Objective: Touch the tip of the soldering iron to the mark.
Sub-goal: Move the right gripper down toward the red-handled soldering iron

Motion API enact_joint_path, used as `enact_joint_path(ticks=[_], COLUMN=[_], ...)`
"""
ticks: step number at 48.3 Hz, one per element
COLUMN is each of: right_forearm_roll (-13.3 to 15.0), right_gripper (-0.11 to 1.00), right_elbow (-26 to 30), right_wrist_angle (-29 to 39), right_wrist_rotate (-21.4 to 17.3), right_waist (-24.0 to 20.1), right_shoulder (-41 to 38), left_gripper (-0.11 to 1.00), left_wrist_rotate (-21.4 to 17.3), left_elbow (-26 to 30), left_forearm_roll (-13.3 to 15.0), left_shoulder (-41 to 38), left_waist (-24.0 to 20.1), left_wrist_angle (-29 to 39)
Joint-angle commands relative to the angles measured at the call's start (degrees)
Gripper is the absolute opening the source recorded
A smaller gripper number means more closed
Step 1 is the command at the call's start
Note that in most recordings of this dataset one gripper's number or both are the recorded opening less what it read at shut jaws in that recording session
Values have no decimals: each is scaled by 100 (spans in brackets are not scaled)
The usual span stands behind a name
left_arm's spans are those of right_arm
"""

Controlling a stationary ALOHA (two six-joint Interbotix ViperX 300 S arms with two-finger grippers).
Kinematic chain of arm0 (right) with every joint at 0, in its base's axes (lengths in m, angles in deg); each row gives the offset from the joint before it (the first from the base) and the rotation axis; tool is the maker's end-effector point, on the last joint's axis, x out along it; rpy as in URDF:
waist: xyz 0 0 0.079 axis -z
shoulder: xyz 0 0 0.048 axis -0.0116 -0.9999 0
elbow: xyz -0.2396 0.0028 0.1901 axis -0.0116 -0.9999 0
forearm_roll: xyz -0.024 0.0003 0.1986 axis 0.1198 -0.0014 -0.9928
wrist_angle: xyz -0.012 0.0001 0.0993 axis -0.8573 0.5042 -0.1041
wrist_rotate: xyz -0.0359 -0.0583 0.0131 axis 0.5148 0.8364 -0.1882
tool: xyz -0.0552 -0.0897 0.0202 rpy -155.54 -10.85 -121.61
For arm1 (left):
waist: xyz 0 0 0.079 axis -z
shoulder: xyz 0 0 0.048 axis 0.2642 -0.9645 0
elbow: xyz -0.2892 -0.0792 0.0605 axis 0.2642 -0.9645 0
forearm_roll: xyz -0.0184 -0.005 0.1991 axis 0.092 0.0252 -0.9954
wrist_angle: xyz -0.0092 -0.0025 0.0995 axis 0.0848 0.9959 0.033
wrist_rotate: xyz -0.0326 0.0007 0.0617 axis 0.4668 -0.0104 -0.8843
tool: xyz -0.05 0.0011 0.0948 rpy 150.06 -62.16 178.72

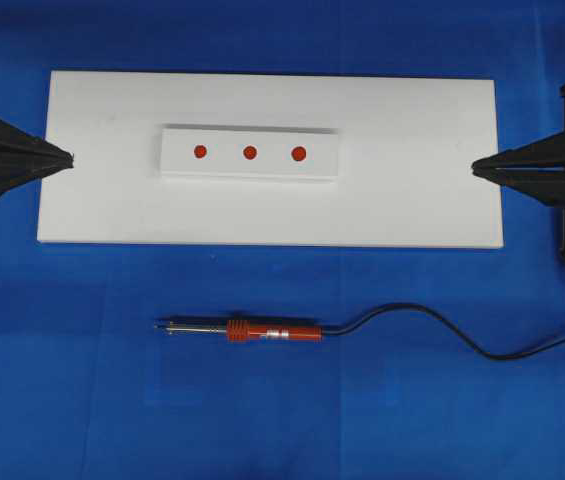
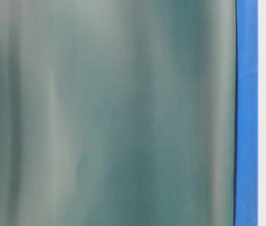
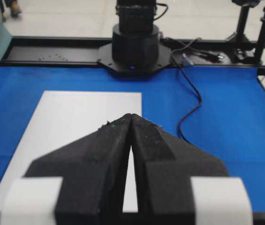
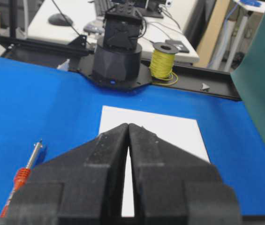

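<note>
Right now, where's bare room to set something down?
Blue mat below the iron; white board on both sides of the dot strip. Tight at the board's ends, where the shut left gripper and right gripper sit.

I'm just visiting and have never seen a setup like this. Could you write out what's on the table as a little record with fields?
surface: blue cloth
board: white board, flat, between the two arms
strip: white strip on the board, three red dots in a row
mark: end dot, slightly the largest
soldering iron: lying on the cloth beside the board, untouched
cord: black cord trailing toward the right arm's side
left tool: shut, empty
right tool: shut, empty
</note>
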Motion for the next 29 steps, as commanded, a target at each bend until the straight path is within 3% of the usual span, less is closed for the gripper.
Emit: enact_joint_path(ticks=[1, 7, 14, 29], right_forearm_roll=[-26, -9, -26, -26], right_gripper=[0, -6, -6, -6], right_elbow=[158, 202, 272, 624], right_wrist_angle=[-9, 158, 220, 176], right_wrist_rotate=[-70, -70, -158, -563], right_waist=[-9, -9, -79, -615], right_shoulder=[-79, -141, -211, -721], left_gripper=[0, 0, 0, 0], left_wrist_rotate=[26, 62, 62, 70], left_elbow=[26, 26, 9, -18], left_forearm_roll=[0, 0, 0, 0], left_shoulder=[0, 79, 149, 149], left_waist=[18, 18, 18, 18], left_wrist_angle=[79, 141, 158, 167])
